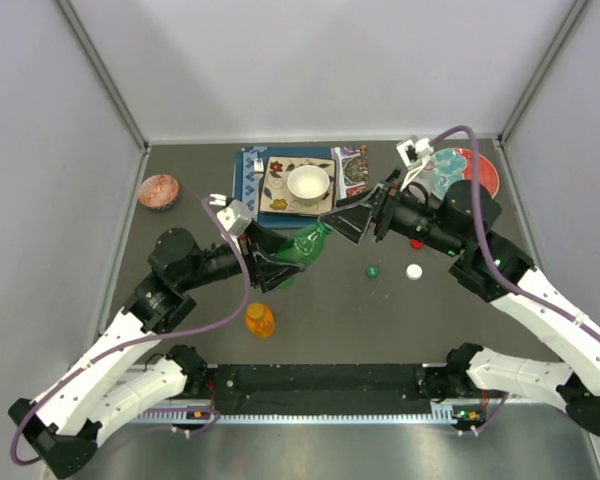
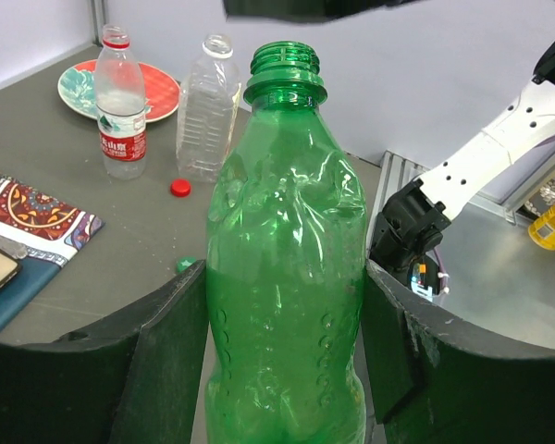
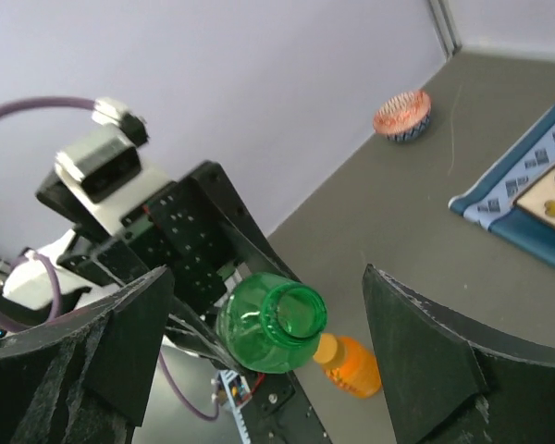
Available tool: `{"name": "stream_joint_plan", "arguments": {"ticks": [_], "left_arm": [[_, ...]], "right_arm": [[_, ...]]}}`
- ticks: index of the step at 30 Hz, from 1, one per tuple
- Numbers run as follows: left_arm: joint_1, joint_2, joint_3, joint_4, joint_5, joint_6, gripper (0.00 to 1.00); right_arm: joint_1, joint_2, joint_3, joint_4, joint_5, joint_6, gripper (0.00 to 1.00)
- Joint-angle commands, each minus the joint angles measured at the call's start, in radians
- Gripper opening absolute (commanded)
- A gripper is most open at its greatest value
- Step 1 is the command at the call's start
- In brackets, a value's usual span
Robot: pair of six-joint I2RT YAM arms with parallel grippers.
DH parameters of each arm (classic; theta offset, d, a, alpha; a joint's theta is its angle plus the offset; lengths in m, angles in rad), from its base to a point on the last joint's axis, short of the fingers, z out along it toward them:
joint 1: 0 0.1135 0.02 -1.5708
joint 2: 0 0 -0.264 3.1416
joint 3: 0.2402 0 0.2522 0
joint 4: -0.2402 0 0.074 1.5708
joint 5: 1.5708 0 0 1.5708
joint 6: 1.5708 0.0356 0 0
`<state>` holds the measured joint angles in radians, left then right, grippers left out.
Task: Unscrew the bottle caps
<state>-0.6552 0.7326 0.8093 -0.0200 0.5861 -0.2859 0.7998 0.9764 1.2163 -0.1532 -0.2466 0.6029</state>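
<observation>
The left gripper (image 1: pixel 283 262) has its jaws clenched on the green bottle (image 2: pixel 287 305), one pressed against each flank of the lower body. From above, the bottle is tilted off the table (image 1: pixel 330 320), its neck pointing at the right gripper (image 1: pixel 355 222). That gripper's jaws are released and spread wide just off the neck end, touching nothing.

The left wrist view alone shows the green bottle's threaded neck bare. The right wrist view looks straight into that open mouth, which sits low between the spread jaws and apart from both.

The top view places three loose caps on the table on the near side of the right jaws. The green cap (image 1: pixel 372 270) lies closest to the bottle, the white cap (image 1: pixel 414 270) is beside it, and the red cap (image 1: pixel 417 243) is against the right forearm. The white cap does not show in either wrist view.

Only the left wrist view shows the small clear bottle (image 2: pixel 122 111) with a red label and the larger clear bottle (image 2: pixel 208 106). Both stand upright beyond the left jaws, in front of a patterned plate (image 2: pixel 162 92). The larger bottle's neck is open. From above I cannot make either bottle out.

The orange bottle (image 3: pixel 351 365) shows past the green mouth in the right wrist view, with its orange cap (image 3: pixel 326 349) on. From above it lies on the near side of the left jaws. A white bowl (image 1: pixel 308 183) sits on the far side of both jaws.
</observation>
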Motion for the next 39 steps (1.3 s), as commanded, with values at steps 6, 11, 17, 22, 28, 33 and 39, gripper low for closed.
{"name": "stream_joint_plan", "arguments": {"ticks": [6, 11, 17, 22, 28, 33, 39], "left_arm": [[0.003, 0.028, 0.056, 0.095, 0.035, -0.036, 0.3], [0.002, 0.028, 0.053, 0.101, 0.04, -0.041, 0.3], [0.002, 0.03, 0.045, 0.112, 0.037, -0.042, 0.3], [0.002, 0.033, 0.045, 0.121, 0.034, -0.044, 0.3], [0.002, 0.034, 0.044, 0.129, 0.035, -0.045, 0.3], [0.002, 0.036, 0.042, 0.115, 0.023, -0.044, 0.44], [0.002, 0.007, 0.051, 0.031, -0.074, -0.016, 0.99]], "right_arm": [[0.021, 0.021, -0.046, 0.023, -0.016, -0.003, 0.83], [0.019, 0.027, -0.051, 0.037, -0.029, 0.003, 0.75], [0.03, 0.038, -0.057, 0.047, -0.059, 0.014, 0.61], [0.038, 0.044, -0.063, 0.046, -0.069, 0.018, 0.51], [0.047, 0.048, -0.064, 0.043, -0.079, 0.021, 0.38], [0.047, 0.03, -0.064, 0.031, -0.06, 0.008, 0.14], [0.047, -0.01, 0.021, -0.116, 0.105, -0.116, 0.06]]}}
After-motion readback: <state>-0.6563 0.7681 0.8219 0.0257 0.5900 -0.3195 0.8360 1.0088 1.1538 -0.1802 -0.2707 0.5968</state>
